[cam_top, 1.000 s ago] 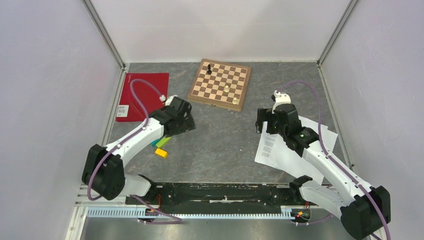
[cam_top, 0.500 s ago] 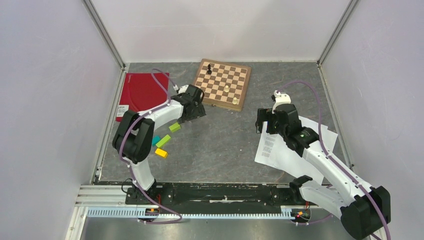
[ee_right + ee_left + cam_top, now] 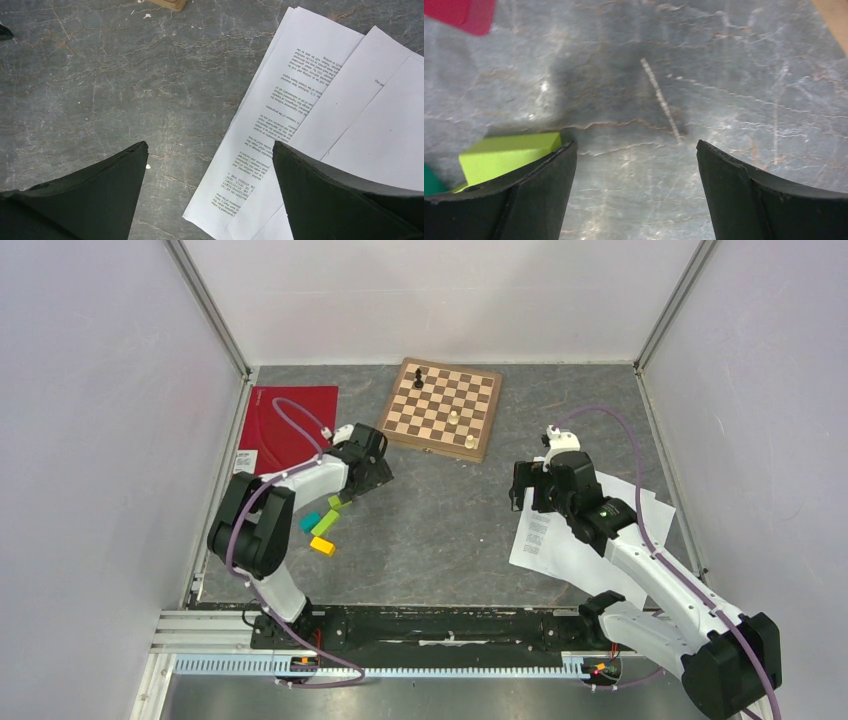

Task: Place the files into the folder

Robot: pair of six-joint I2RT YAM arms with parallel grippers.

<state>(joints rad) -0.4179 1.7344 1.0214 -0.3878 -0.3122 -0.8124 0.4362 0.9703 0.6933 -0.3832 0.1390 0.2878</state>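
The files (image 3: 572, 540) are a few white sheets with printed text, fanned out on the table at the right, also in the right wrist view (image 3: 320, 115). My right gripper (image 3: 528, 485) is open and empty above their left edge. The red folder (image 3: 283, 425) lies closed at the far left with a white label at its near corner; one corner of it shows in the left wrist view (image 3: 466, 15). My left gripper (image 3: 365, 472) is open and empty over bare table to the right of the folder, with a green block (image 3: 509, 152) by its left finger.
A wooden chessboard (image 3: 442, 407) with a few pieces lies at the back centre. Green (image 3: 325, 522), teal (image 3: 309, 521) and yellow (image 3: 322, 546) blocks lie near the left arm. Side walls close in the table on left and right.
My left arm swung out toward the chessboard, then drew back left and nearer. The small green block shifted slightly. The right arm has barely moved.
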